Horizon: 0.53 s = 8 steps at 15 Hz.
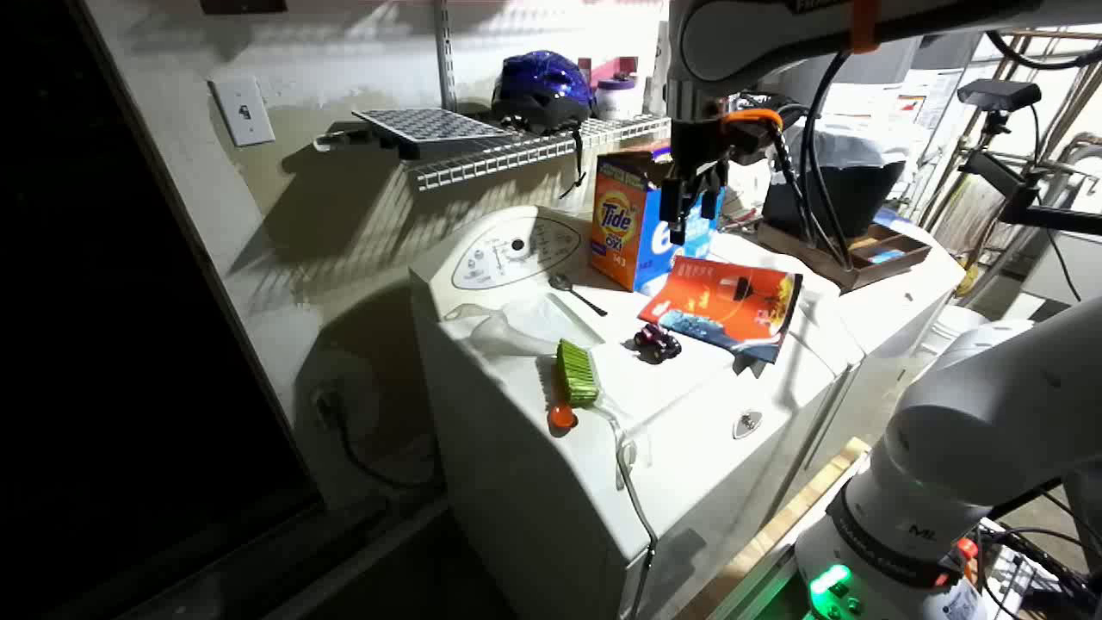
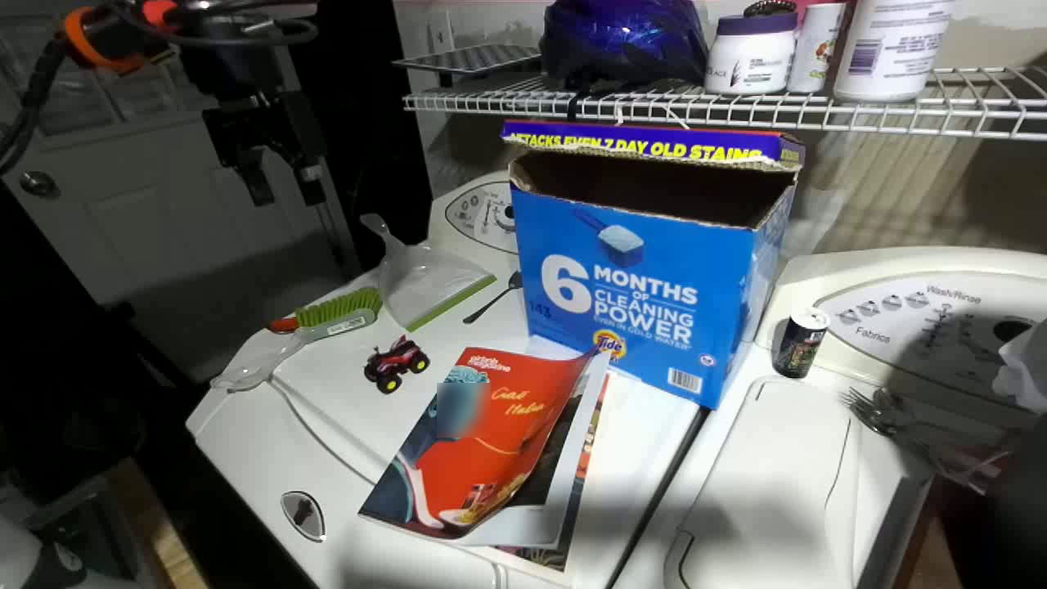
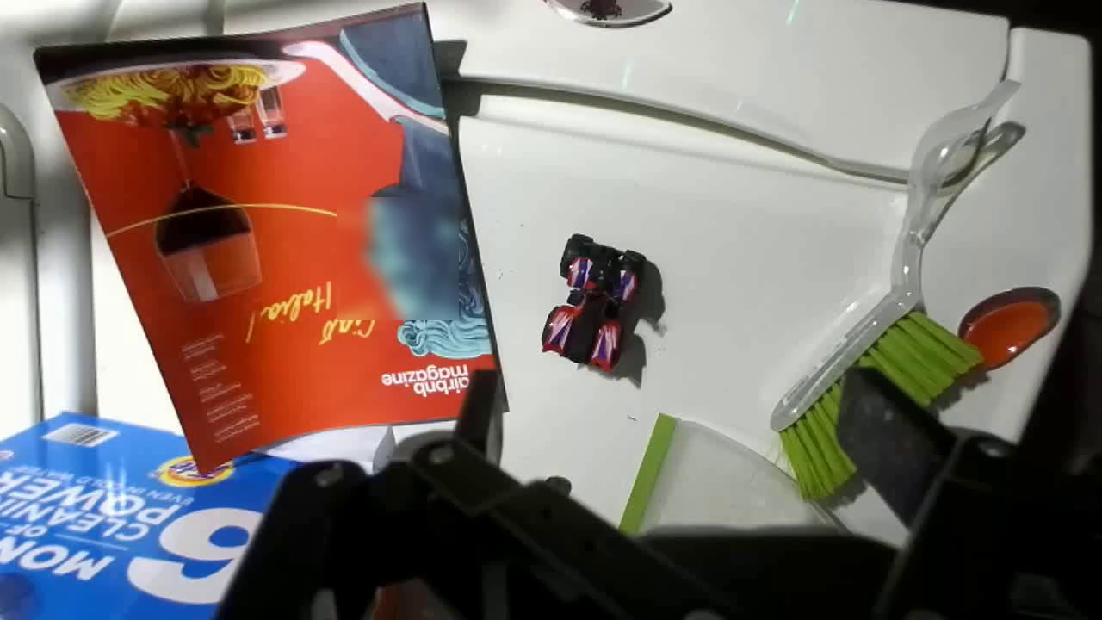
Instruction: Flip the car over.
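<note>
In an exterior view, an indistinct item is held in the tray. In an exterior view, the opened Tide box is darkened inside. In the wrist view, the cut-off gripper is spread; the toy ATV is placed beside the magazine.

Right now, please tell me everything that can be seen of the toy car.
In an exterior view the toy car is a small quad-bike shape with plastic-looking dark red bodywork, chunky black tyres and yellow hubs; the wrist view shows red, white and purple panels. It stands upright on its wheels on the white machine top. It sits apart from the magazine, and the fingers do not touch it.
</note>
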Each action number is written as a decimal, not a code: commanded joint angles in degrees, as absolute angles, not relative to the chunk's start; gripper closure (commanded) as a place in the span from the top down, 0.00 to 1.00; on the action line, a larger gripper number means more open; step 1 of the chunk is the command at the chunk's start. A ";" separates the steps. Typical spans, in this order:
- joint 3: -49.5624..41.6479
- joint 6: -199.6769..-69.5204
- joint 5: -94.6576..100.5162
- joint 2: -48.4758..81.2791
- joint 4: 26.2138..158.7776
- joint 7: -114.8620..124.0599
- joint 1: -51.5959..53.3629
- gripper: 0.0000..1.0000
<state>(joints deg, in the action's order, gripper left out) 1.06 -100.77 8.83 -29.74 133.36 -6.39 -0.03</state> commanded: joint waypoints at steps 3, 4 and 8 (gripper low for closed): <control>-0.09 -99.41 8.11 -28.51 132.25 -7.52 0.71 1.00; -1.09 -98.03 7.33 -25.67 130.99 -8.87 0.62 1.00; -4.15 -96.31 4.32 -17.17 129.54 -13.99 0.64 1.00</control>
